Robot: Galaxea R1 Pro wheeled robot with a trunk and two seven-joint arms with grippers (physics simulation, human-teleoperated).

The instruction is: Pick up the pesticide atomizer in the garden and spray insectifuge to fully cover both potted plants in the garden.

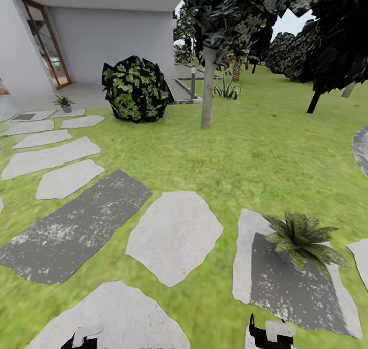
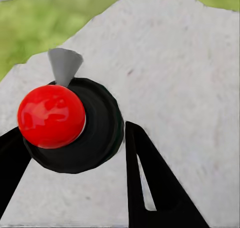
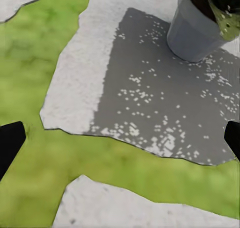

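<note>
Direction decides the coming move; the pesticide atomizer [image 2: 75,133] sits between the two black fingers of the left gripper [image 1: 84,337], seen from above as a round dark body with a red knob and a grey cone nozzle [image 2: 64,65]; both fingers seem to press on the body, so I judge it as grasped, over a pale stepping stone [image 2: 180,78]. The nearer potted plant [image 1: 302,240] stands in a grey pot [image 3: 194,34] on a stone with a dark speckled patch [image 3: 165,103], ahead and to the right of the robot; so it lies across from the arm that carries the sprayer and close in front of the right gripper [image 3: 120,140], which is spread wide and holds nothing. The second potted plant [image 1: 64,102] is far ahead on the left, near the house wall [image 1: 107,37], well apart from both arms. I judge that the left arm must swing the nozzle rightward toward the near plant; whether its leaves already carry specks is too small to tell.
</note>
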